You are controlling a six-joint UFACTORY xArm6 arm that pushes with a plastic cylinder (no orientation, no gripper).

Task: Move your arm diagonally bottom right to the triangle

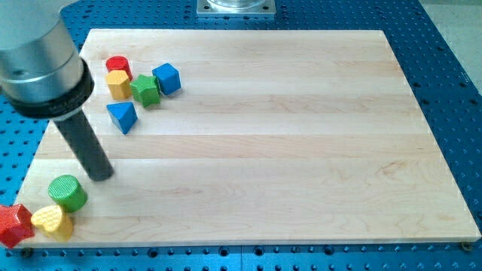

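Nearest the camera, at the near left corner of the wooden surface (301,150), sit a red block (13,224), a yellow heart-shaped block (53,221) and a green cylinder (68,193), close together. Just beyond them my tip (100,176) rests on the wood, slightly right of the green cylinder and apart from it. No hand is fitted, only the bare rod, so nothing can be clenched or released. The task's blue triangle (122,117) lies farther away and a little right of my tip, with clear wood between them; it stands alone just nearer than the far left cluster of a red cylinder (118,67), a yellow block (118,84), a green block (145,90) and a blue block (167,78). I judge the triangle light, rigid and smooth, so it should slide readily and may spin if touched off centre. It cannot be grasped; contact belongs on a flat side, near the middle.
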